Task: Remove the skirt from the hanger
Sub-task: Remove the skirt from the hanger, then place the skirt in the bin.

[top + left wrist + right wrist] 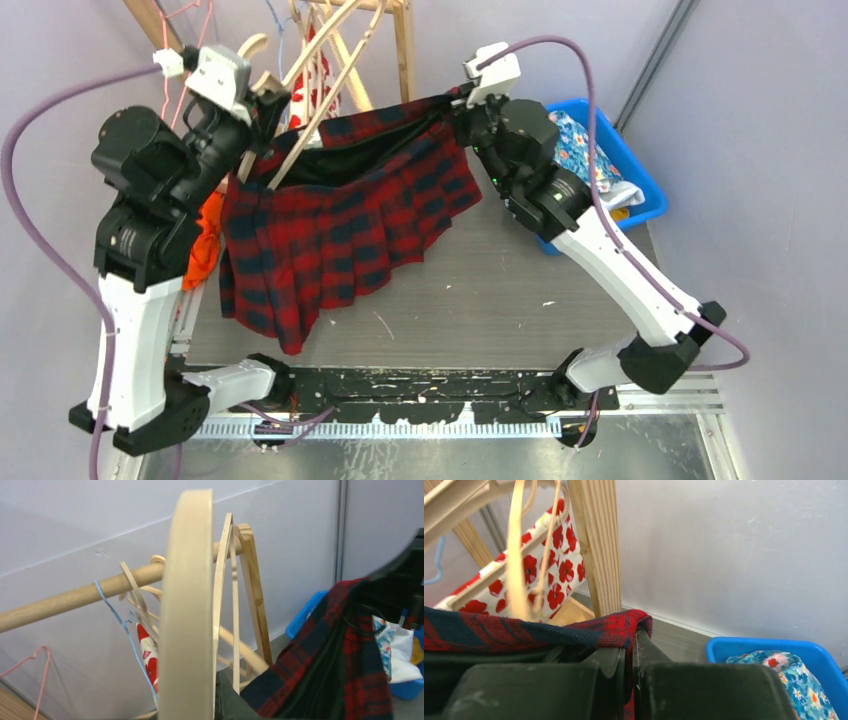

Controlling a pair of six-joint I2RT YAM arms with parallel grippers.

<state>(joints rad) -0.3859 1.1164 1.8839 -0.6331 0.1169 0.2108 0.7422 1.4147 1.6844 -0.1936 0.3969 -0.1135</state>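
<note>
Top view: the red-and-navy plaid skirt (340, 220) hangs spread between the two arms above the grey table (500, 300). Its waistband gapes upward, showing dark lining. We cannot tell whether the hem touches the table.

Right gripper (630, 665): jaws pressed together, pinching the right corner of the waistband. In the right wrist view the plaid edge folds over the fingertips (644, 650).

Left gripper (265, 105): up at the skirt's left end and pinched shut on the pale wooden hanger (187, 605). The hanger's curved arm rises straight out of the bottom of the left wrist view. The fingers themselves are mostly hidden there.

The skirt's left end lies against the wooden bars beside the left gripper. We cannot tell whether it is clipped there.

Surroundings:
- The wooden rack (596, 545) stands at the far edge, with a round rail (75, 597).
- A poppy-print cloth (549, 575) hangs on the rack.
- An orange cloth (205, 240) sits beside the left arm.
- A blue bin (635, 180) holding a floral cloth (580, 145) stands beyond the right arm.
</note>
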